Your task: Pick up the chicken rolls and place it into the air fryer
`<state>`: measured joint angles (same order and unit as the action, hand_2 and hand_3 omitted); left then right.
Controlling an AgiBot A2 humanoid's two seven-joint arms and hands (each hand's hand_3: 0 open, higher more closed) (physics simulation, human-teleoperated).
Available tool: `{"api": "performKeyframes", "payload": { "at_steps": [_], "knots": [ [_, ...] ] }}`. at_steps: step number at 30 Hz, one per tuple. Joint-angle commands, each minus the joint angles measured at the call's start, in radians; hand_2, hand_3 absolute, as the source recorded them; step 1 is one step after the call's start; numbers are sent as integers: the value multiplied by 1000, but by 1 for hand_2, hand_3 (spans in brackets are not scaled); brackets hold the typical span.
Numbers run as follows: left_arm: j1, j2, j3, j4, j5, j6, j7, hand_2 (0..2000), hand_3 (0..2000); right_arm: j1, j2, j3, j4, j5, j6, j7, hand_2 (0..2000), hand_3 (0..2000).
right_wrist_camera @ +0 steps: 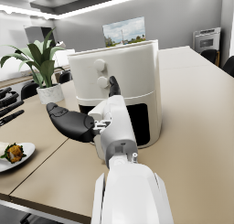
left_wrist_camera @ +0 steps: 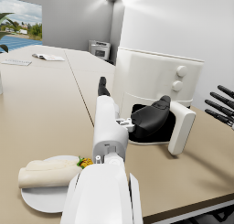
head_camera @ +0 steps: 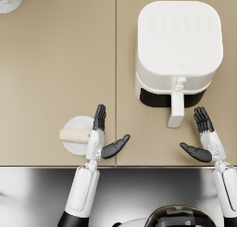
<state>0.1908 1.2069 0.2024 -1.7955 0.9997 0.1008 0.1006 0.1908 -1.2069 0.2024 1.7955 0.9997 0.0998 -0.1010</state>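
A pale chicken roll (head_camera: 74, 135) lies on a small white plate (head_camera: 74, 149) near the table's front edge; it shows too in the left wrist view as the roll (left_wrist_camera: 45, 173) on the plate (left_wrist_camera: 43, 201). My left hand (head_camera: 102, 138) hovers open just right of the plate, fingers together, holding nothing. The white air fryer (head_camera: 178, 45) stands at the back right with its drawer shut, handle (head_camera: 176, 109) pointing toward me. Right of that handle, my right hand (head_camera: 203, 138) is open and empty.
A white pot (head_camera: 9, 0) sits at the far left corner of the tan table (head_camera: 55, 59). A potted plant (right_wrist_camera: 39, 65) stands left of the fryer in the right wrist view. The table's front edge runs just below both hands.
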Motion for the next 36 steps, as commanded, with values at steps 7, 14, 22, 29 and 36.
{"api": "performKeyframes", "payload": {
  "at_steps": [7,14,22,29,36],
  "knots": [
    [0,0,0,0,0,0,0,0,0,0,0,0,0,0,0,0,0,0],
    [0,0,0,0,0,0,0,0,0,0,0,0,0,0,0,0,0,0],
    [-2,2,11,24,0,-29,-28,0,0,-4,-4,45,-2,0,-48,49,0,0],
    [-9,20,-146,-71,0,-94,-94,0,0,31,-45,-34,26,0,-95,96,0,0],
    [-43,29,-196,-87,266,-100,-100,0,0,40,-70,-12,14,177,-99,100,0,0]
  ]
}}
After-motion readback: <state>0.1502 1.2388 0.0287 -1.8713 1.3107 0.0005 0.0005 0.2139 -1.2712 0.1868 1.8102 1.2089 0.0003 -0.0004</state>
